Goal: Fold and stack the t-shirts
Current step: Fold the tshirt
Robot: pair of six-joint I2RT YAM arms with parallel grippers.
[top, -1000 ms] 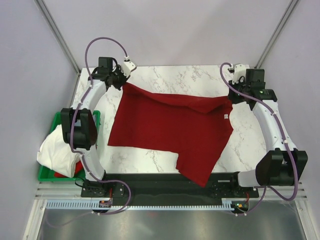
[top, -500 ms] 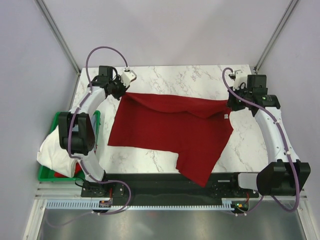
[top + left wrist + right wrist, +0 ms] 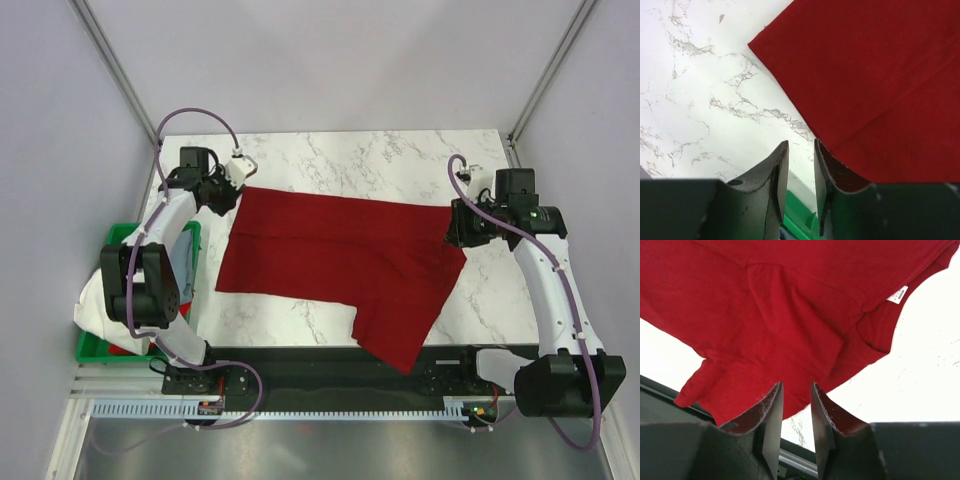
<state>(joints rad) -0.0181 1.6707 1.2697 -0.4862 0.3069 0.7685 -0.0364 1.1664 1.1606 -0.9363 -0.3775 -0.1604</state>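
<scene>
You look down on a white marble table in a small, pale booth.
The table [image 3: 400, 160] is white stone with thin grey lines in it, and soft, even light falls on it. Plain walls [image 3: 330, 60] of pale purple-grey stand behind it and on both sides. A slim left post [image 3: 115, 70] and a slim right post [image 3: 550, 70], both metal, rise from its far corners. At your near edge you see a black bar [image 3: 300, 365], then a white slotted strip [image 3: 300, 408], then a dull grey metal shelf [image 3: 330, 445].

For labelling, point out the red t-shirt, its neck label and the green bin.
red t-shirt [image 3: 330, 262]: top view, middle of the cloth.
neck label [image 3: 898, 294]: right wrist view, its centre.
green bin [image 3: 92, 351]: top view, near rim.
</scene>
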